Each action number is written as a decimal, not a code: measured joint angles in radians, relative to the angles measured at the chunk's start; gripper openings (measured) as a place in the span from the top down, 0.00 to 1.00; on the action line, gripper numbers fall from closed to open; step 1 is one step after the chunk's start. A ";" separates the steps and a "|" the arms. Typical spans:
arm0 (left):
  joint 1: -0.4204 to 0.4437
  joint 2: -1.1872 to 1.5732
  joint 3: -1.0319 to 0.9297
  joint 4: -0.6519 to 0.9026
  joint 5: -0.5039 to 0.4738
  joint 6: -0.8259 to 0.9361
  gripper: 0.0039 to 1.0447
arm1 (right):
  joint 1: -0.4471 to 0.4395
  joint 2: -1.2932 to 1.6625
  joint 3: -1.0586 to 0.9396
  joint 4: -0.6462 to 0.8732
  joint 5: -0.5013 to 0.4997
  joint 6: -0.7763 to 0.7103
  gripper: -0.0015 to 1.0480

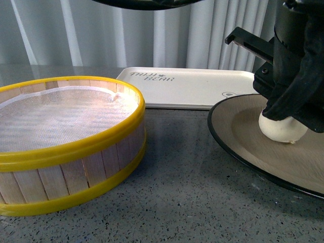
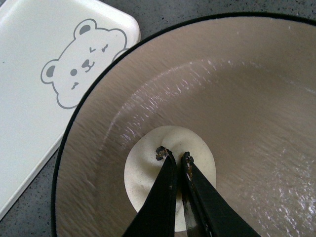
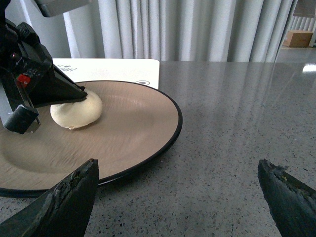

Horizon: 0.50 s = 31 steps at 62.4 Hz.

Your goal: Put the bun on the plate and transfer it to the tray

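Your left gripper (image 2: 176,155) has its fingers nearly together, pinching the bun (image 2: 148,173) by its top, near the plate (image 2: 247,98) middle. Placing looks about done. Next I'd let go, then get your wide-spread right gripper (image 3: 177,168) on the rim and move it to the tray (image 2: 29,123).

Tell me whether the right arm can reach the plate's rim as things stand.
Probably yes. The right claw is open, facing the plate rim across the table; the left claw sits farther in, on the bun.
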<state>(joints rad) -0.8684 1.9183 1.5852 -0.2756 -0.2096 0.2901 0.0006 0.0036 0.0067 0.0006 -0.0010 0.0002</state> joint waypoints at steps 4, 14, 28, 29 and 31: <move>-0.002 0.002 0.000 -0.011 0.008 -0.006 0.97 | 0.000 0.000 0.000 0.000 0.000 0.000 0.08; -0.005 0.002 0.000 -0.027 0.041 -0.037 0.97 | 0.000 0.000 0.000 0.000 0.000 0.000 0.08; -0.005 0.002 0.003 -0.048 0.055 -0.079 0.96 | 0.000 0.000 0.000 0.000 0.000 0.000 0.08; -0.005 0.002 0.005 -0.050 0.055 -0.084 0.94 | 0.000 0.000 0.000 0.000 0.000 0.000 0.08; -0.005 0.002 0.006 -0.051 0.056 -0.086 0.90 | 0.000 0.000 0.000 0.000 0.000 0.000 0.08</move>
<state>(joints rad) -0.8730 1.9202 1.5913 -0.3271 -0.1539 0.2039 0.0006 0.0036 0.0067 0.0006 -0.0010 0.0002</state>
